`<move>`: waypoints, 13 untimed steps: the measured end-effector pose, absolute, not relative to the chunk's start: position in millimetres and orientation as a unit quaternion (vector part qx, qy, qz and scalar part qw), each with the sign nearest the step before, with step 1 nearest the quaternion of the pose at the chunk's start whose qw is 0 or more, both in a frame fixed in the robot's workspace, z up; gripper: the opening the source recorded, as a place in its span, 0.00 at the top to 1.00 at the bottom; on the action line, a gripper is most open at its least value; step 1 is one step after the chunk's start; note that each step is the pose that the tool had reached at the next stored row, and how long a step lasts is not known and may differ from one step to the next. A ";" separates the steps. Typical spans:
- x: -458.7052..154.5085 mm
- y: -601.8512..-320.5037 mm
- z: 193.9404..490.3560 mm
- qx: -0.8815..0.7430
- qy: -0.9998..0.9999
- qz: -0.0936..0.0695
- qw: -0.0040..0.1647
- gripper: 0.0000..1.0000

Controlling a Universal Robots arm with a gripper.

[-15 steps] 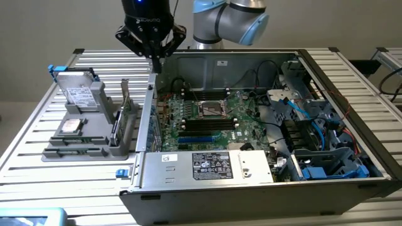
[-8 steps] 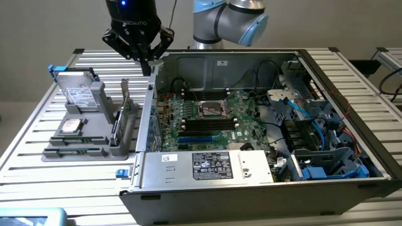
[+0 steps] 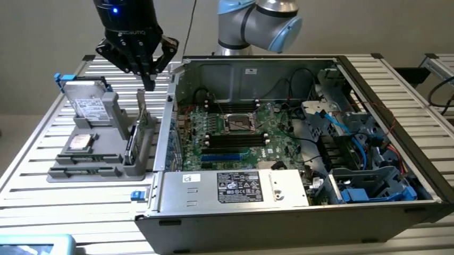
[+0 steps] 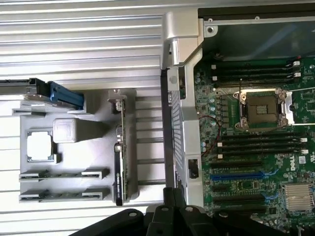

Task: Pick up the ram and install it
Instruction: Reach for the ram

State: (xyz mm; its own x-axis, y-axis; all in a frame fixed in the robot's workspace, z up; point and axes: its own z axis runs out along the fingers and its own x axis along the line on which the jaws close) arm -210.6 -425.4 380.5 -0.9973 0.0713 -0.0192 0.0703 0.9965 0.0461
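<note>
In the exterior view, the tool (image 3: pixel 148 74), pressed together and empty, is held over the grey holder (image 3: pixel 106 114). The ram (image 3: pixel 85 171) is seated at the holder's front edge, toward 7 o'clock from the tool, with its long axis laid 9 to 3.

In the wrist view, the ram (image 4: pixel 61 195) is seen beyond the expansion card (image 4: pixel 124 147), well apart from the tool (image 4: pixel 172 201).

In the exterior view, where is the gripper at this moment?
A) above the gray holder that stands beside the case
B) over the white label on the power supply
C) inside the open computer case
A: the shut gripper hangs above the gray holder, on the exterior view's left of the computer case and outside its wall.
</note>
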 end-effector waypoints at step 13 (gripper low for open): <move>-245.4 -432.9 366.7 0.035 0.999 0.022 0.010 0.89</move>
